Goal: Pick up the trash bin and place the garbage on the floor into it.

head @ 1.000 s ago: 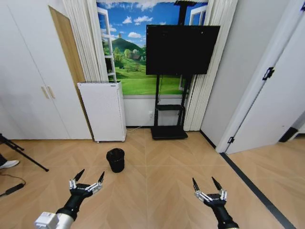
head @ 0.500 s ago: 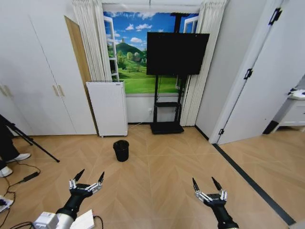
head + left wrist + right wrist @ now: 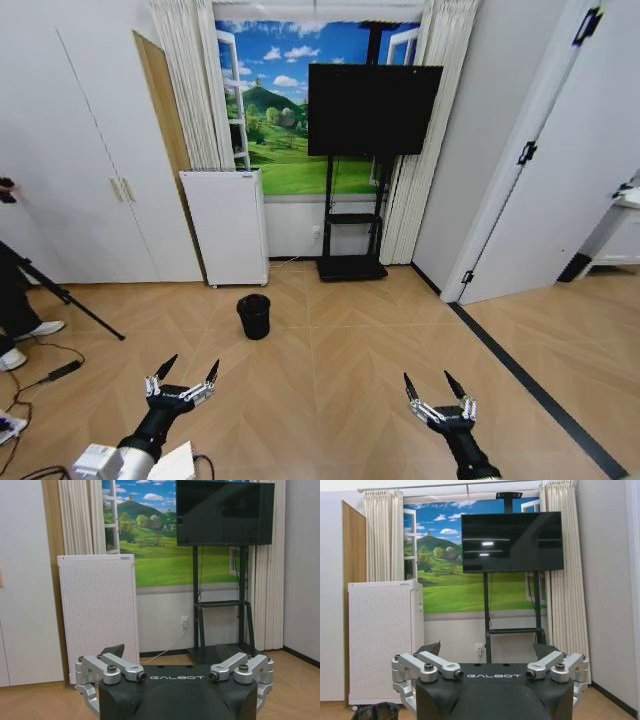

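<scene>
Trash bin (image 3: 254,316) stands uncovered — left end effector (image 3: 183,373), right end effector (image 3: 435,386) both splayed, empty.

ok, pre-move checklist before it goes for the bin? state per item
1. Trash bin located: ok. It stands upright on the floor, ahead and slightly to the robot's left, in front of the white cabinet-like appliance.
2. Left gripper free: ok. Open, holding nothing, well above the floor.
3. Right gripper free: ok. Open, holding nothing.
4. Bin within reach: not ok. It sits well beyond both grippers.
5. Path to bin: ok. Bare floor lies between the grippers and the bin; the tripod leg and cable stay off to the left.
6. Garbage located: cannot tell.
</scene>
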Motion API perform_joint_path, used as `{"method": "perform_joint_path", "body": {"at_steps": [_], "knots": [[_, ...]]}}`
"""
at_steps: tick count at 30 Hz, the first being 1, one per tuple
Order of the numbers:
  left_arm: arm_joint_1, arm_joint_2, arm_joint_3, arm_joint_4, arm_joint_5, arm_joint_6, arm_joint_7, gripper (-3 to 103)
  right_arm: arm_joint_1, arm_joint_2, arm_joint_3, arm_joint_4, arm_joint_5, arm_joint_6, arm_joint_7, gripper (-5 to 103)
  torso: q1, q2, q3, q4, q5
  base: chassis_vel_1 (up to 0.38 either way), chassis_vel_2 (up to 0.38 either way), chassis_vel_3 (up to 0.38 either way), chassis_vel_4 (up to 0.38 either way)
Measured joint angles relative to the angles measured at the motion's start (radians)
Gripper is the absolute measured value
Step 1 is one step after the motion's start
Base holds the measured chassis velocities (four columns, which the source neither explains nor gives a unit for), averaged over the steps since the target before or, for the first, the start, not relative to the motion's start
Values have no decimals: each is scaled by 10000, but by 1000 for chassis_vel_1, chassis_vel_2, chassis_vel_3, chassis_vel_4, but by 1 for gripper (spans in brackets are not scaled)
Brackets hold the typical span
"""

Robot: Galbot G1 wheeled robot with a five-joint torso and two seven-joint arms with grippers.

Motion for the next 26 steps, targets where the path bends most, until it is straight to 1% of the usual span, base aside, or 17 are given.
{"method": "perform_joint_path", "body": {"at_steps": [26], "knots": [[0,0,0,0,0,0,3,100,0,0,0,0,0,0,0,100,1,0,0,0,1,0,0,0,0]]}}
